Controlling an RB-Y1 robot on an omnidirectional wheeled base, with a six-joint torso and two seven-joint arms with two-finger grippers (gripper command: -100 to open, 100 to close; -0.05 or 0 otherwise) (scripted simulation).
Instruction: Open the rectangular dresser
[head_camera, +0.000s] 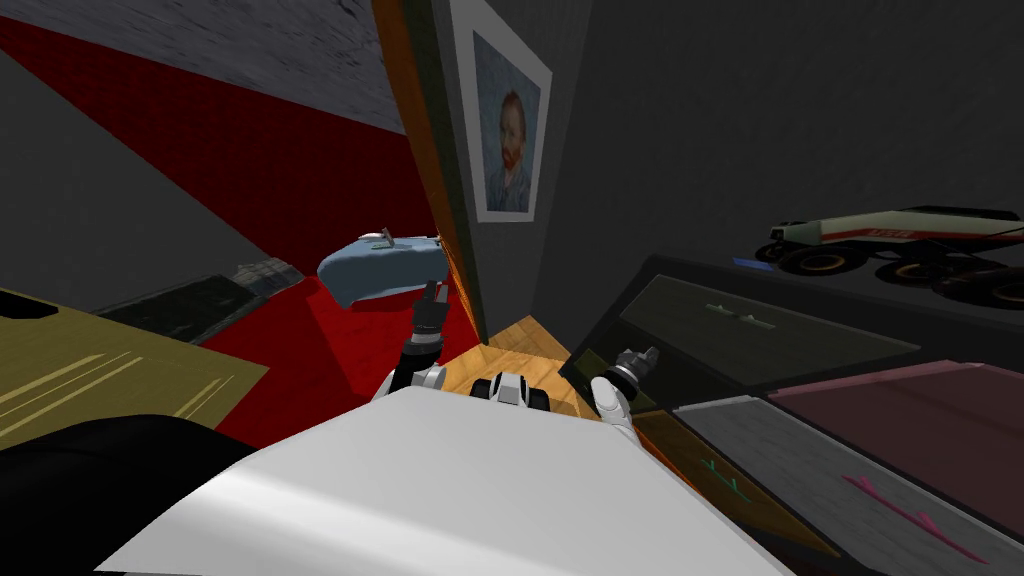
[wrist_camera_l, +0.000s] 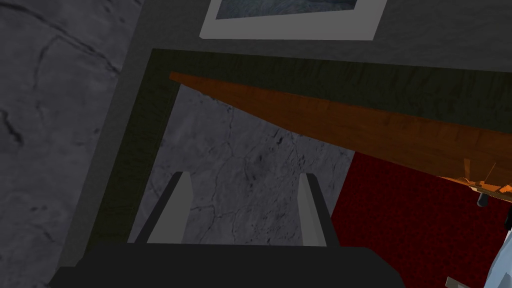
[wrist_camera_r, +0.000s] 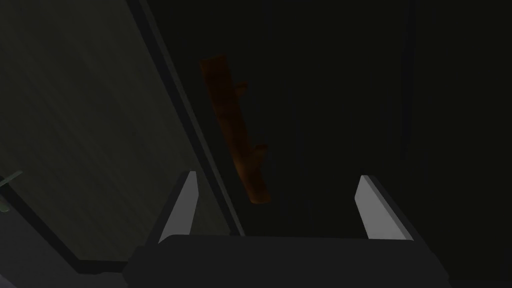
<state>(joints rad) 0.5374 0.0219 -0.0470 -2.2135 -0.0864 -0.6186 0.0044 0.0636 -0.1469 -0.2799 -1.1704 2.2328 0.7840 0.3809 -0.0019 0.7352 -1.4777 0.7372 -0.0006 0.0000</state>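
Right end effector (wrist_camera_r: 277, 176): fingers spread, nothing between them; held low at my right and aimed at a dark front of the dresser.
Left end effector (wrist_camera_l: 245, 175): fingers spread, empty; raised at my left beside the edge of the orange door (wrist_camera_l: 380, 125), taking no part.
Handle (wrist_camera_r: 239, 131): orange-brown bar on two short posts, fixed to that dark front. It runs away from the right end effector. Its near end is just ahead of the gap, nearer the finger on the panel's side; no contact.
Panel (wrist_camera_r: 95, 125): grey-green and framed, beside the handle's face.
Dresser (head_camera: 780, 330): dark, box-shaped, on the floor at my right, just beyond the right end effector. Looks shut.
Handling (judged): the body is stiff and heavy and should not shift under a pull. The front should travel on a slide or a hinge; I cannot tell which. The bar looks thin, rigid and probably smooth.
Hold (judged): pinch across the bar's middle, between the posts, and pull squarely so the thin fingers do not slide off.
Approach (judged): sidestep to centre the bar in the gap, advance, then close.
Toy truck (head_camera: 900, 245): on the dresser top near its far edge, well apart from the handle; a jerk might roll it.
Portrait (head_camera: 508, 130): on the wall beyond, between door and dresser.
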